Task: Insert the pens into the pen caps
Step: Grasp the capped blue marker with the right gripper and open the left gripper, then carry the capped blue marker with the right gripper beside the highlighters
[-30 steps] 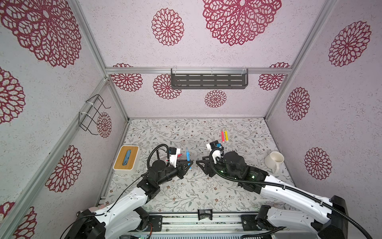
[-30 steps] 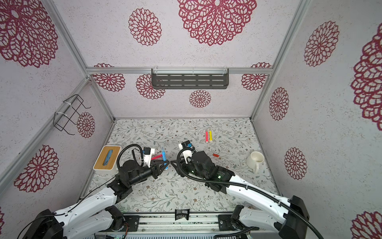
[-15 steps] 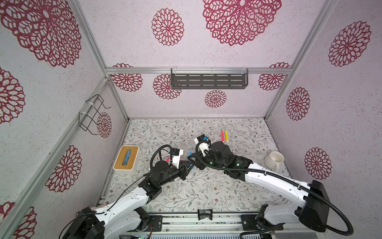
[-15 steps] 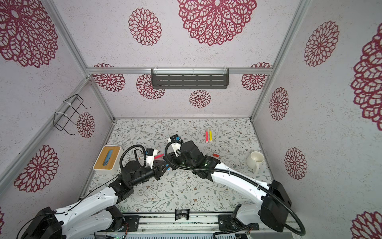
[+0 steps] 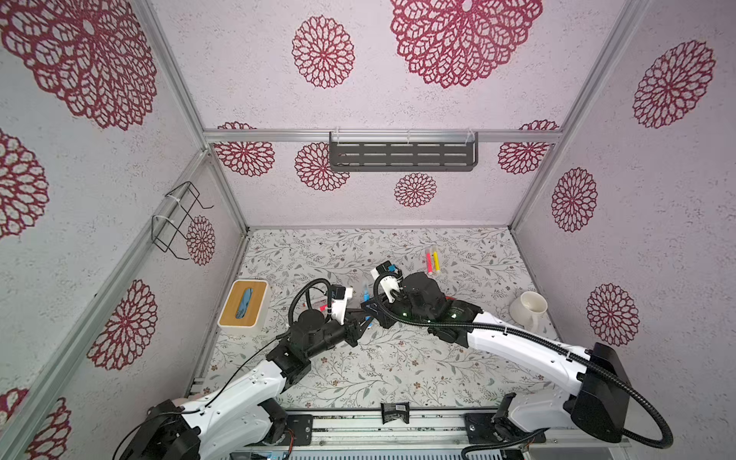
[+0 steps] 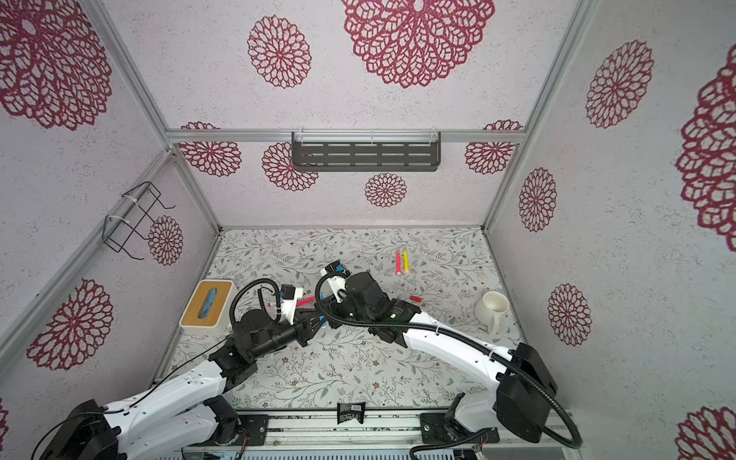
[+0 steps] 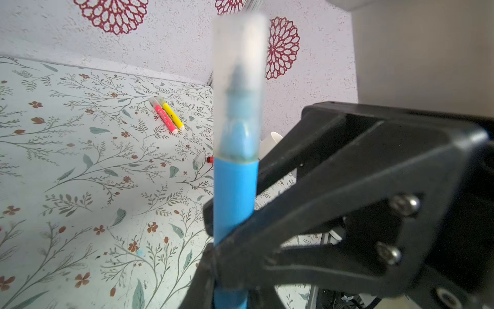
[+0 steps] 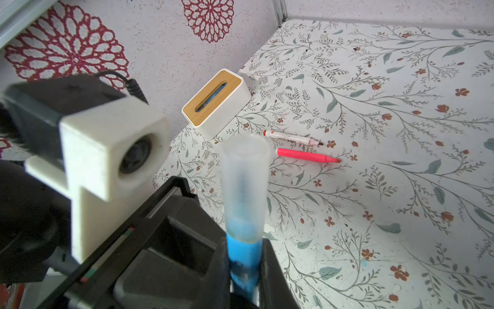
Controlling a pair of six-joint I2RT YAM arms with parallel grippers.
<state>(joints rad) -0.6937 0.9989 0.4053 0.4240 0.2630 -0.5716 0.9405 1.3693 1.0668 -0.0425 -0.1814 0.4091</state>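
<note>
Slim blue marker (image 7: 234,198) with a frosted clear plastic cap (image 7: 239,80) seated over its tip is up off the floral-print bench (image 5: 398,370), near centre, roughly upright in both wrist views. Left fingers (image 5: 355,320) are pressed in on its barrel. Right fingers (image 8: 271,281) pinch the same barrel, so both arms meet on one pen. In a top view, a capped pink marker (image 5: 429,261) and a capped yellow marker (image 5: 436,261) lie side by side at 1 o'clock from the grip. White ceramic mug (image 5: 527,310) sits at 3 o'clock, well apart. White tissue box with a bamboo lid (image 5: 243,306) is at 9 o'clock by the left wall. In the right wrist view, a white-barrelled marker with red ends (image 8: 291,138) and an uncapped pink-red marker (image 8: 307,156) lie flat on the bench, near each other, between box and grip. Short red cap (image 6: 415,298) lies loose past the right arm toward the mug, with a small clear cap (image 7: 197,160) just beside it. White left wrist camera housing (image 8: 112,149) crowds the pen on one side. Printing on the white marker is too small to read.
</note>
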